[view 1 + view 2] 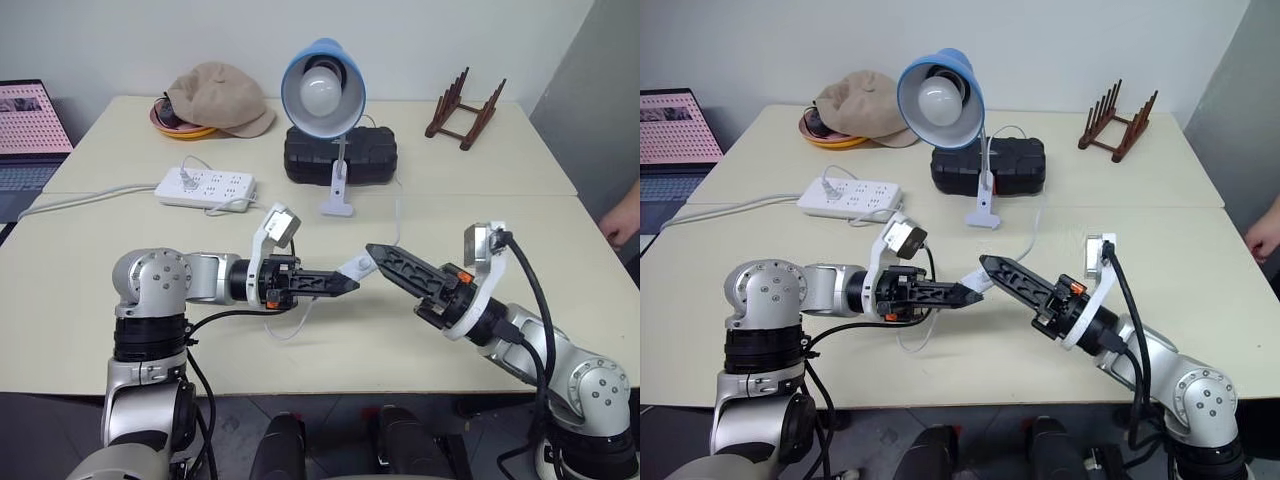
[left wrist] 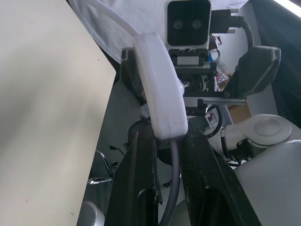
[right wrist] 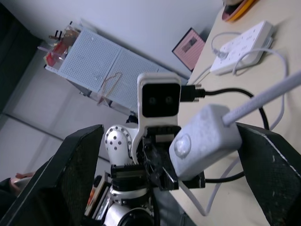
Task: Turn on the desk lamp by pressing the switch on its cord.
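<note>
A: Reporting largest to smallest. Desk (image 1: 560, 260): pale, carrying all items. Desk lamp (image 1: 322, 85): upright near the far middle, blue shade facing the camera, bulb looks unlit. Power strip (image 1: 205, 187): beside the lamp, on the robot's left. A black case, a cap and a wooden rack stand at the back.

B: Status of the hands?

A: Left hand (image 1: 345, 284): closed on one end of the switch (image 2: 160, 89), holding the switch raised above the desk, in front of the lamp. Right hand (image 1: 375, 252): jaws spread wide, one finger (image 3: 77, 174) on each side of the switch (image 3: 203, 136) without touching it, button face turned toward it.

B: Progress?

A: By my judgement, pickup and presentation of the switch are complete. Pressing is not yet done, and the lamp gives no sign of being lit.

B: Remaining steps?

A: Bring a right fingertip onto the round button, press, then confirm the bulb glows. Risk: the switch may swing away under pressure, so the left grip must hold firm.
</note>
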